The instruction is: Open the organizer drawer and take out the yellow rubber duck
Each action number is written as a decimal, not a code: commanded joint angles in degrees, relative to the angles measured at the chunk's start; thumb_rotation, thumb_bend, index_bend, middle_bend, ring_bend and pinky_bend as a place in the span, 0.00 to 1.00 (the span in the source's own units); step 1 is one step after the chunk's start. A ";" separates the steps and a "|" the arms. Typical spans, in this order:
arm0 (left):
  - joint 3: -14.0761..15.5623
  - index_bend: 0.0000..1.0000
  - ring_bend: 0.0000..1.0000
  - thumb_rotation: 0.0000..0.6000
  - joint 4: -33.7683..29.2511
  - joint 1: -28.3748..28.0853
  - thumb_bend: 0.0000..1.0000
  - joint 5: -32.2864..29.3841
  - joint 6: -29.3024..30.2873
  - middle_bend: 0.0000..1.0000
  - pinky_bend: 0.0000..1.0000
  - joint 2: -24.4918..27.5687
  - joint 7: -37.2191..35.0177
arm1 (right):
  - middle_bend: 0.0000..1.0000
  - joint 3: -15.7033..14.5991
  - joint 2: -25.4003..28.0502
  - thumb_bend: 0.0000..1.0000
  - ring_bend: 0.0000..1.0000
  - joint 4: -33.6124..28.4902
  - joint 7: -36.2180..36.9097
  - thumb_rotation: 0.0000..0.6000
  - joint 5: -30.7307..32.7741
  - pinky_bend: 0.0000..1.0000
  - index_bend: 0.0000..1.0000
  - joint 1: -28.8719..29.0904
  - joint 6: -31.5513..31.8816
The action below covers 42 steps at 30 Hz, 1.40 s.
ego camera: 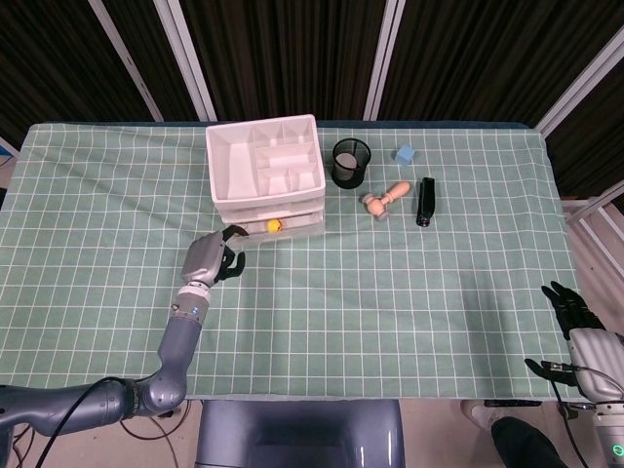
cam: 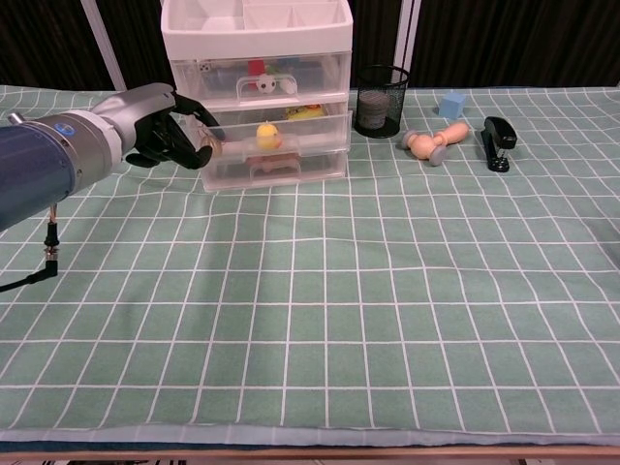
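Note:
The white organizer (ego camera: 265, 174) (cam: 257, 29) stands at the back of the table, left of centre. Its clear middle drawer (cam: 291, 145) is pulled out a little. The yellow rubber duck (cam: 268, 135) (ego camera: 275, 225) sits inside it, showing over the drawer's front. My left hand (ego camera: 207, 255) (cam: 160, 126) is at the drawer's left front corner, fingers curled onto its front edge. My right hand (ego camera: 575, 327) hangs off the table's near right corner with fingers apart and nothing in it; the chest view does not show it.
Right of the organizer stand a black mesh cup (ego camera: 351, 162) (cam: 382, 100), a small blue cube (ego camera: 406, 154) (cam: 451, 104), a wooden peg figure (ego camera: 386, 200) (cam: 436, 141) lying down, and a black stapler (ego camera: 426, 201) (cam: 498, 131). A green checked cloth (ego camera: 390, 312) covers the table.

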 commanded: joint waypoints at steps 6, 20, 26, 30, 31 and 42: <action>-0.03 0.43 1.00 1.00 -2.13 0.15 0.50 -2.42 0.18 1.00 1.00 2.03 1.42 | 0.00 0.09 -0.06 0.04 0.00 -0.01 -0.13 1.00 0.09 0.22 0.00 0.00 0.05; 1.54 0.46 1.00 1.00 -7.41 1.39 0.50 -4.04 0.28 1.00 1.00 5.69 1.95 | 0.00 0.28 -0.14 0.04 0.00 -0.15 -0.29 1.00 0.39 0.22 0.00 -0.03 0.10; 2.39 0.47 1.00 1.00 -9.31 2.02 0.50 -4.57 0.74 1.00 1.00 7.21 2.11 | 0.00 0.30 -0.12 0.04 0.00 -0.24 -0.37 1.00 0.40 0.22 0.00 -0.05 0.15; 2.80 0.47 1.00 1.00 -10.48 2.47 0.50 -4.83 1.08 1.00 1.00 8.25 1.97 | 0.00 0.33 -0.15 0.04 0.00 -0.22 -0.40 1.00 0.41 0.22 0.00 -0.05 0.17; 2.94 0.47 1.00 1.00 -10.95 2.61 0.50 -4.85 1.17 1.00 1.00 8.65 1.90 | 0.00 0.33 -0.17 0.04 0.00 -0.23 -0.42 1.00 0.41 0.22 0.00 -0.05 0.16; 3.55 0.47 1.00 1.00 -15.22 2.96 0.50 -5.38 1.58 1.00 1.00 11.15 1.38 | 0.00 0.37 -0.19 0.04 0.00 -0.31 -0.45 1.00 0.50 0.22 0.00 -0.08 0.14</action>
